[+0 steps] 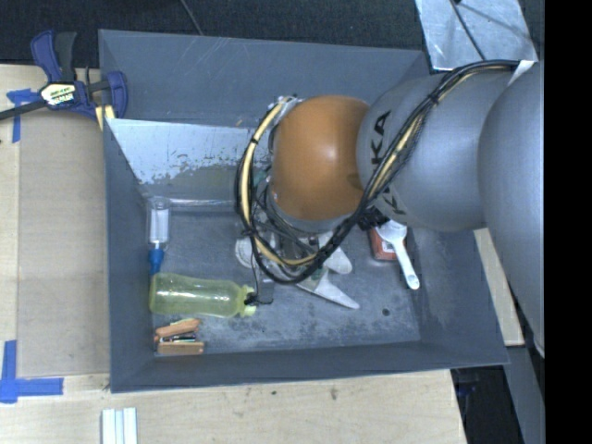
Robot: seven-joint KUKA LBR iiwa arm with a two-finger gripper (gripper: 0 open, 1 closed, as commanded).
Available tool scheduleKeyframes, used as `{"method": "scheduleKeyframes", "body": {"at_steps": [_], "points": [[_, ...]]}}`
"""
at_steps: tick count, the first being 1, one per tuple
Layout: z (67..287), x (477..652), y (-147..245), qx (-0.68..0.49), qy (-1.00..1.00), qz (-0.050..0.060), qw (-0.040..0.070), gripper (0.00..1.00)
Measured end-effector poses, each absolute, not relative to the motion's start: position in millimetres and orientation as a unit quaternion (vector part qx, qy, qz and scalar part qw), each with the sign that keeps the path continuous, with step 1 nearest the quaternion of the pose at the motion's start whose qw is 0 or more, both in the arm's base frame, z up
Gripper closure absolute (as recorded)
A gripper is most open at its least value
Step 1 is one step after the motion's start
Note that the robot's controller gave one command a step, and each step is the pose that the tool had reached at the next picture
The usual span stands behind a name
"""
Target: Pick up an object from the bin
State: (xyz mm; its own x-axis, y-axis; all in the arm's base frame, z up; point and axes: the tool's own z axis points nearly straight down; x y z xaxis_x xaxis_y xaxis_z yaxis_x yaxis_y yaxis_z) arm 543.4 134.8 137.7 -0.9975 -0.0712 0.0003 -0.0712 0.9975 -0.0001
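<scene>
Arm down in bin point(277, 54) | gripper point(267, 283) between green bottle point(196, 296) and white scraps point(333, 289) | grip: cannot tell | nothing visibly lifted, so the pick looks not yet done

We see a mid-grey bin point(277, 357) with a floor mottled by dark specks. The far-left wall carries a paler silvery patch point(185, 151) with a ragged, dark-flecked lower edge. The wrist cover point(314, 160) is glossy orange-brown. The arm point(462, 155) is silver-grey with black lettering point(381, 141). The cables point(250, 174) are yellow and black. The bottle point(194, 296) is translucent yellow-green, greener at the cap end. The clip point(178, 336) is orange and tan with a dark stripe. The tube point(159, 225) is clear with a blue end. The scoop point(402, 257) is white, and the block point(379, 243) beside it is red-brown. The scraps point(333, 289) are white to pale grey.
</scene>
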Motion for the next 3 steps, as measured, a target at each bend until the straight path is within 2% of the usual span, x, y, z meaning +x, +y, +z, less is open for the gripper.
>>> {"method": "scheduleKeyframes", "body": {"at_steps": [1, 2, 3], "points": [[178, 573.1, 108, -0.03, -1.0, 0.0, 0.0, 0.0], [158, 566.1, 69, 0.016, -1.0, -0.001, -0.006, 0.0], [119, 575.7, 52, 0.035, -0.999, 0.0, -0.002, 0.0]]}}
